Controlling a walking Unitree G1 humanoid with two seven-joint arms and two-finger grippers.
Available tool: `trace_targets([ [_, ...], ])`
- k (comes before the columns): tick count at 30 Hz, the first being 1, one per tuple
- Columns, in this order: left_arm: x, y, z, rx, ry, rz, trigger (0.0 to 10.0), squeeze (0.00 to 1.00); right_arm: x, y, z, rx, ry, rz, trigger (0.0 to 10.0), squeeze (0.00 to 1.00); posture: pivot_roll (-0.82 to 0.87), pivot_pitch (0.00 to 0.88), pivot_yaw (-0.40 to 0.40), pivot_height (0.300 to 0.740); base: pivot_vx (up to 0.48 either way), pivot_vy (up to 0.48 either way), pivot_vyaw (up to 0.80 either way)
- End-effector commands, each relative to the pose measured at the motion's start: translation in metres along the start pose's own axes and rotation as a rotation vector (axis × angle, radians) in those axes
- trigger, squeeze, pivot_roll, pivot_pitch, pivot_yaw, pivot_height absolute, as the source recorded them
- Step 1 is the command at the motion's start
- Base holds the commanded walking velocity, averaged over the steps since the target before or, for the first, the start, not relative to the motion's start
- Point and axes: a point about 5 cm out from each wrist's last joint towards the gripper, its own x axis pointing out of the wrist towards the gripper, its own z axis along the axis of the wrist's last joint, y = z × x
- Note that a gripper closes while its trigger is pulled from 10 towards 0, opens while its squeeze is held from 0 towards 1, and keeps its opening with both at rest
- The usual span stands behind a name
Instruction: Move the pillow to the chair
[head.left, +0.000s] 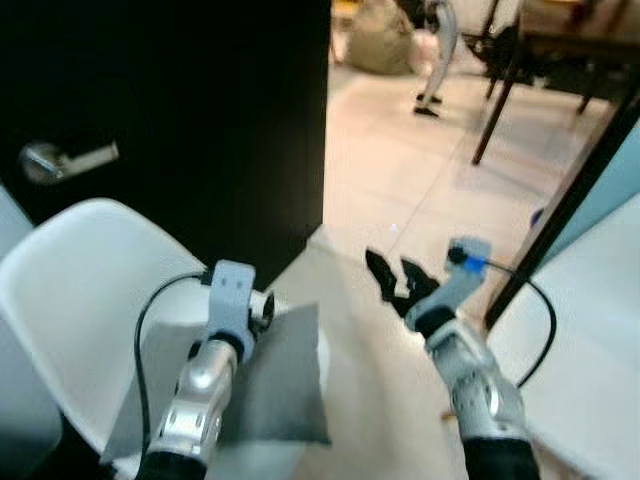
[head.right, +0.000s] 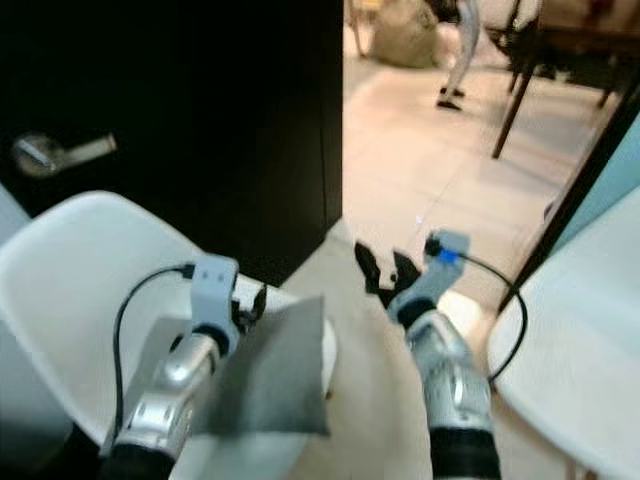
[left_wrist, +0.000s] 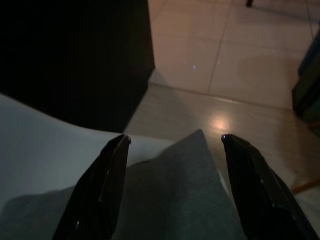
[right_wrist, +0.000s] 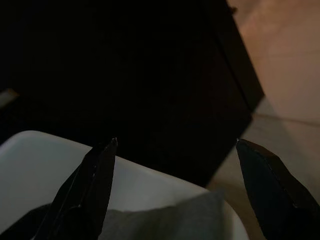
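Grey pillow (head.left: 270, 380) on white chair (head.left: 80, 270), under left hand (left_wrist: 172, 145), fingers apart; right hand (head.left: 395, 275) spread.

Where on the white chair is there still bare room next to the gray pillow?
The white chair has bare seat between its back edge and the gray pillow, toward the black door. The front right edge is crowded: the pillow overhangs there, with the left gripper open above it.

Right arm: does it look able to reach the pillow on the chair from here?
Probably yes: the open right gripper hangs beside the grey pillow on the white chair, with only floor between them.
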Motion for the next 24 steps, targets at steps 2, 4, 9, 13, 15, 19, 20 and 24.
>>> trace_targets([
  [2,-0.002,-0.006,-0.007,-0.009,0.024,-0.039,10.0,0.00,-0.004,-0.008,-0.005,-0.017,0.017,-0.045,10.0,0.00,-0.07,0.104,0.049,0.740,0.000,0.000,-0.68],
  [4,-0.002,-0.009,-0.010,-0.008,0.034,-0.057,10.0,0.00,-0.005,-0.012,-0.008,-0.032,0.029,-0.064,10.0,0.00,-0.07,0.106,0.050,0.740,0.000,0.000,-0.68],
  [9,-0.004,-0.010,-0.020,-0.002,0.057,-0.062,10.0,0.00,-0.011,-0.021,-0.022,-0.089,0.071,-0.103,10.0,0.00,-0.07,0.108,0.050,0.740,0.000,0.000,-0.69],
  [13,-0.013,-0.009,-0.032,-0.007,0.082,-0.065,10.0,0.00,-0.029,-0.031,-0.040,-0.113,0.076,-0.174,10.0,0.00,-0.08,0.115,0.056,0.740,0.000,0.000,-0.69],
  [15,-0.017,-0.009,-0.035,-0.011,0.089,-0.074,10.0,0.00,-0.035,-0.031,-0.045,-0.133,0.084,-0.199,10.0,0.00,-0.07,0.118,0.057,0.740,0.000,0.000,-0.70],
  [19,-0.020,-0.009,-0.035,-0.019,0.091,-0.094,10.0,0.00,-0.040,-0.031,-0.052,-0.158,0.101,-0.216,10.0,0.00,-0.07,0.121,0.062,0.740,0.000,0.000,-0.71],
  [20,-0.020,-0.009,-0.035,-0.019,0.091,-0.094,10.0,0.00,-0.040,-0.031,-0.052,-0.158,0.101,-0.216,10.0,0.00,-0.07,0.121,0.062,0.740,0.000,0.000,-0.71],
  [24,-0.026,-0.013,-0.036,-0.021,0.085,-0.121,10.0,0.00,-0.046,-0.032,-0.048,-0.205,0.080,-0.236,10.0,0.00,-0.07,0.126,0.065,0.740,0.000,0.000,-0.71],
])
